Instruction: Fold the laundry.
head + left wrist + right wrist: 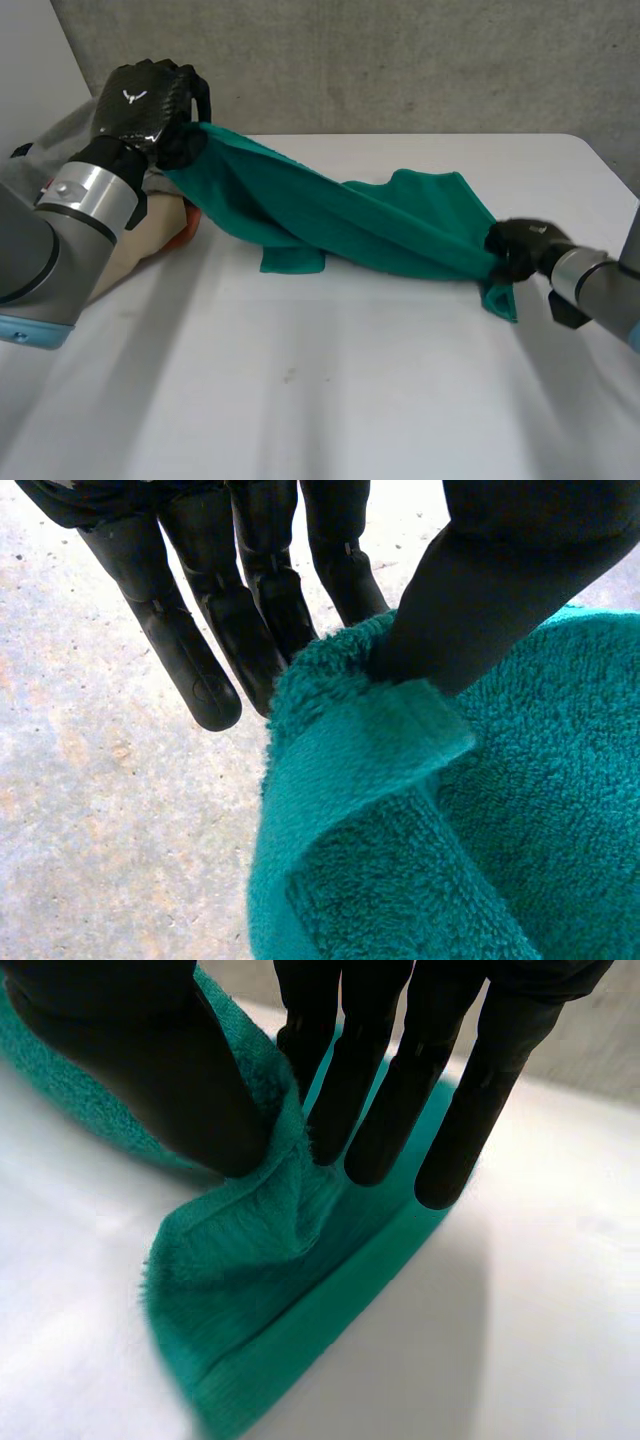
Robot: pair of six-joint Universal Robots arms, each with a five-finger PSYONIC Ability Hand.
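Left hand (pixel 145 100) is up high, thumb and fingers pinching one end of the green towel (pixel 380 225). Right hand (pixel 520 248) is low by the surface (pixel 330 380), pinching the opposite corner. Towel spans between them, its middle resting on the surface.

Open table (pixel 300 400) lies before the towel (pixel 380 225); a cloth pile (pixel 155 245) crowds the left.

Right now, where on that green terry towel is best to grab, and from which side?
Probably the hemmed ends of the green terry towel, from each outer side. The left hand pinches one raised, the right hand pinches the other low near the white table; the flat hems suit a pinch.
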